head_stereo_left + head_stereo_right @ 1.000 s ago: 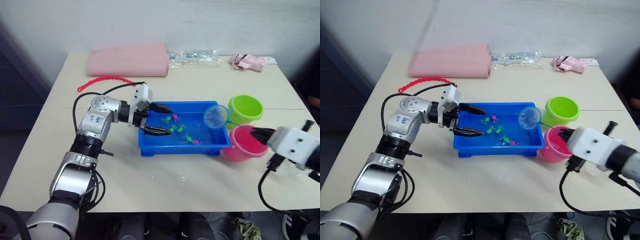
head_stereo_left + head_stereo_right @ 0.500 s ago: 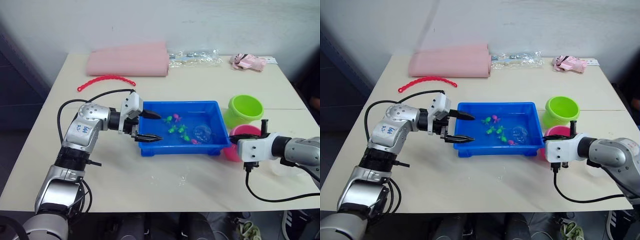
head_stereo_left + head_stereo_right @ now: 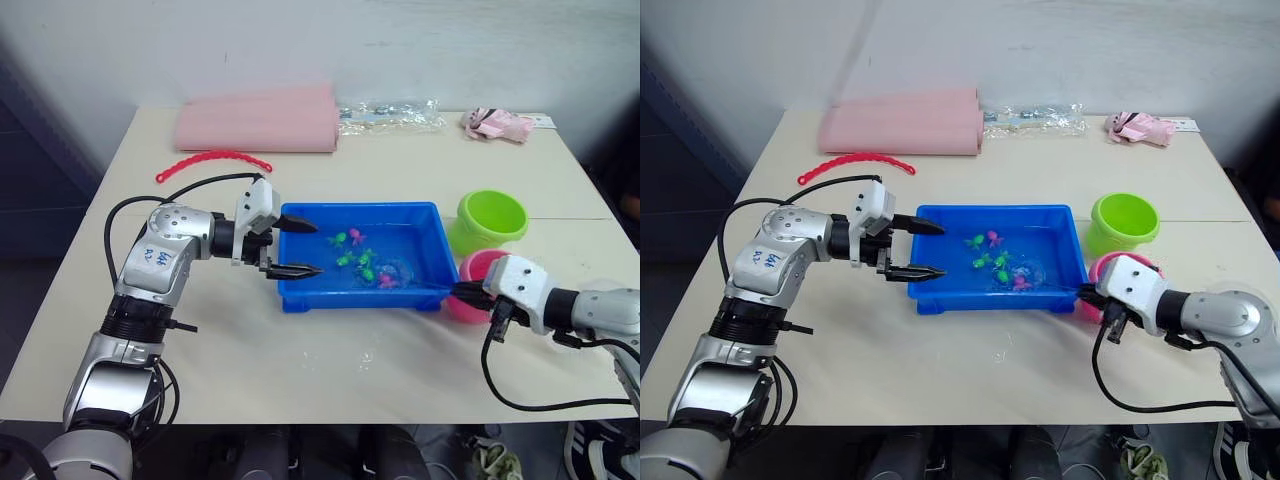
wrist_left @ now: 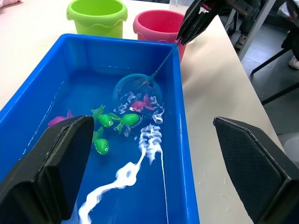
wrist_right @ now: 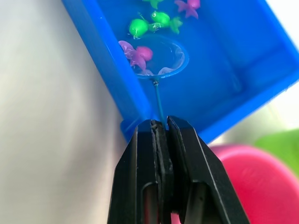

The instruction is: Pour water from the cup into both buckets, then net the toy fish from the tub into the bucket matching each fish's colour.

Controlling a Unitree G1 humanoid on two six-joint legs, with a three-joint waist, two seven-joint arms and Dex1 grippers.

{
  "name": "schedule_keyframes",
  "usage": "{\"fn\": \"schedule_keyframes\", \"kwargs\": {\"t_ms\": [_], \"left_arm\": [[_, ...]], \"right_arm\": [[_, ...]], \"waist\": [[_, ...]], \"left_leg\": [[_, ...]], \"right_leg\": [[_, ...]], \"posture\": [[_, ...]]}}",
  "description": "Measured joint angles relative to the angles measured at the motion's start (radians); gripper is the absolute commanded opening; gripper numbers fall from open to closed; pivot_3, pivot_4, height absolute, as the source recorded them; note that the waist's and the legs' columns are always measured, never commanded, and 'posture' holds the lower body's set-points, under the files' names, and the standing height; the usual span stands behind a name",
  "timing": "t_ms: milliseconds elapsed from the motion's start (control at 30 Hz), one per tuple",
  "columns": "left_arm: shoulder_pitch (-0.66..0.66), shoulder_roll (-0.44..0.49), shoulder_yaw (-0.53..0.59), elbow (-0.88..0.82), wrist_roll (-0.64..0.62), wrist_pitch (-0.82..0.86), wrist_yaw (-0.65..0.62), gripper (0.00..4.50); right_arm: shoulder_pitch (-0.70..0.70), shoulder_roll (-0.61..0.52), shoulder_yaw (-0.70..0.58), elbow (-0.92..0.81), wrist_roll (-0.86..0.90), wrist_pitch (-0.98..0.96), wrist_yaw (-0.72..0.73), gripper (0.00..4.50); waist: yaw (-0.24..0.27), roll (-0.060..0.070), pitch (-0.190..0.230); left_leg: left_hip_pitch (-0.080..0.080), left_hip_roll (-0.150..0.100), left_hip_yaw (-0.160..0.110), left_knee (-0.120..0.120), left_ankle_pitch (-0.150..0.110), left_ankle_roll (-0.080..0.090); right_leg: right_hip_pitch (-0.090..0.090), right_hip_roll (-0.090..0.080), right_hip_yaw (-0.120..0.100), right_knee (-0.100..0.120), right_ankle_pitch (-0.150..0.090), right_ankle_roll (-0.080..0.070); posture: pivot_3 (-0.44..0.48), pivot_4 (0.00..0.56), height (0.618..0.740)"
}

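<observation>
The blue tub (image 3: 297,298) holds water and several green and pink toy fish (image 3: 356,260). My right gripper (image 3: 463,292) is shut on the net's thin handle, beside the tub's right front corner and in front of the pink bucket (image 3: 470,303). The net (image 4: 137,91) lies dipped in the water around a pink fish (image 4: 141,103), with green fish (image 4: 108,121) just beside the hoop. The green bucket (image 3: 490,222) stands behind the pink one. My left gripper (image 3: 316,249) is open at the tub's left end, holding nothing. The clear cup (image 3: 1243,296) sits mostly hidden behind my right forearm.
A folded pink cloth (image 3: 256,124), a clear plastic bag (image 3: 390,112) and a crumpled pink item (image 3: 497,124) lie along the table's far edge. A red beaded strip (image 3: 212,160) curves behind my left arm. Spilled droplets (image 3: 362,353) mark the table in front of the tub.
The net came down from above the tub's right end into the water, now around a pink fish. My right gripper swung low beside the tub. My left gripper drew back to the tub's left end.
</observation>
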Motion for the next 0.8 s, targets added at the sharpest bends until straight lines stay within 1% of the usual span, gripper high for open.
{"fn": "schedule_keyframes", "kwargs": {"t_ms": [33, 133, 300, 333, 433, 600, 633, 700, 767, 800], "left_arm": [[0.000, -0.001, 0.000, 0.001, 0.000, 0.000, 0.000, 4.47], [-0.015, -0.029, -0.002, 0.019, 0.000, -0.014, -0.002, 4.47], [-0.061, -0.080, -0.006, 0.073, -0.002, -0.025, -0.015, 4.47], [-0.074, -0.099, -0.008, 0.093, -0.002, -0.032, -0.022, 4.47], [-0.096, -0.131, -0.013, 0.122, -0.004, -0.035, -0.043, 4.47], [-0.139, -0.189, -0.033, 0.199, -0.004, -0.068, -0.090, 4.47], [-0.153, -0.203, -0.039, 0.229, -0.002, -0.088, -0.097, 4.47], [-0.169, -0.218, -0.041, 0.264, 0.001, -0.111, -0.104, 4.47], [-0.195, -0.235, -0.044, 0.311, 0.004, -0.142, -0.116, 4.47], [-0.204, -0.238, -0.044, 0.326, 0.007, -0.153, -0.122, 4.47]], "right_arm": [[0.002, 0.000, -0.006, -0.004, 0.007, 0.011, -0.001, 0.00], [0.016, 0.015, -0.094, -0.062, 0.111, 0.167, -0.029, 0.00], [0.019, 0.035, -0.243, -0.148, 0.239, 0.346, -0.098, 0.00], [0.032, 0.035, -0.304, -0.181, 0.270, 0.390, -0.117, 0.00], [0.068, 0.036, -0.420, -0.239, 0.309, 0.449, -0.142, 0.00], [0.231, 0.052, -0.701, -0.357, 0.327, 0.533, -0.148, 0.00], [0.290, 0.070, -0.774, -0.386, 0.323, 0.539, -0.139, 0.00], [0.362, 0.079, -0.834, -0.419, 0.299, 0.522, -0.119, 0.00], [0.479, 0.091, -0.880, -0.461, 0.214, 0.427, -0.086, 0.00], [0.520, 0.102, -0.881, -0.470, 0.165, 0.369, -0.080, 0.00]], "waist": [[0.000, 0.000, 0.000], [0.001, 0.000, 0.000], [0.001, 0.000, 0.000], [0.002, 0.000, 0.000], [0.004, 0.000, 0.000], [0.011, -0.001, 0.000], [0.010, -0.001, 0.000], [0.011, -0.001, 0.000], [0.010, -0.001, 0.000], [0.007, -0.001, 0.000]], "left_leg": [[0.000, 0.000, 0.000, 0.000, 0.000, 0.000], [0.000, 0.000, 0.000, 0.000, 0.000, 0.000], [0.000, 0.000, 0.000, 0.000, 0.000, 0.000], [-0.001, 0.000, 0.000, 0.000, 0.000, 0.000], [-0.001, 0.000, 0.000, 0.000, 0.000, 0.000], [-0.001, -0.001, 0.000, 0.000, 0.000, 0.000], [-0.001, -0.001, 0.000, 0.000, 0.000, 0.000], [-0.001, -0.001, 0.001, 0.000, 0.000, 0.000], [-0.001, -0.001, 0.001, -0.001, 0.000, 0.001], [0.000, -0.001, 0.001, -0.001, 0.000, 0.001]], "right_leg": [[0.000, 0.000, 0.000, 0.000, 0.000, 0.000], [0.000, 0.000, 0.000, 0.000, 0.000, 0.000], [0.000, 0.000, 0.000, 0.000, 0.000, 0.000], [0.000, 0.000, 0.000, 0.000, 0.000, 0.000], [0.000, 0.000, 0.000, 0.000, 0.000, 0.000], [0.000, 0.000, 0.000, -0.001, 0.000, 0.000], [0.000, 0.000, 0.000, -0.001, 0.000, 0.000], [-0.001, 0.000, 0.000, -0.001, 0.000, 0.000], [-0.001, 0.000, 0.000, -0.001, 0.000, 0.000], [-0.001, 0.000, 0.001, -0.001, 0.000, 0.000]], "posture": [[0.000, 0.150, 0.738], [0.000, 0.150, 0.738], [0.000, 0.150, 0.738], [0.000, 0.150, 0.738], [0.000, 0.150, 0.738], [0.000, 0.150, 0.738], [0.000, 0.150, 0.738], [0.000, 0.150, 0.738], [0.000, 0.150, 0.738], [0.000, 0.150, 0.738]]}}
